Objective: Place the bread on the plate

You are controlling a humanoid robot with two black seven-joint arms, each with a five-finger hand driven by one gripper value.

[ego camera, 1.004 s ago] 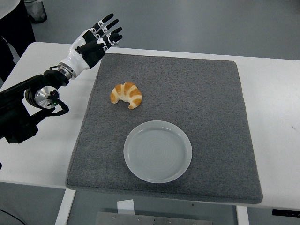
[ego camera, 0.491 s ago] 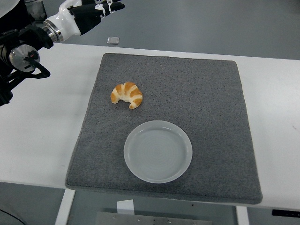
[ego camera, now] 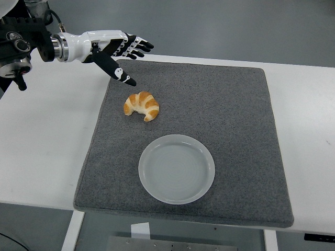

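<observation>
We are in the approach: our left hand (ego camera: 116,49) hovers, fingers (ego camera: 137,44) spread, croissant (ego camera: 141,105) below them; next, lower and grasp.

My view: left arm (ego camera: 26,44) cut off by left edge behind fingers (ego camera: 137,46); table (ego camera: 47,136) cropped at sides.

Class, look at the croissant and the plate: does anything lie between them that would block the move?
Nothing visible does. Only bare grey mat separates the croissant from the empty plate, and the open left hand has a clear path down to it.
</observation>
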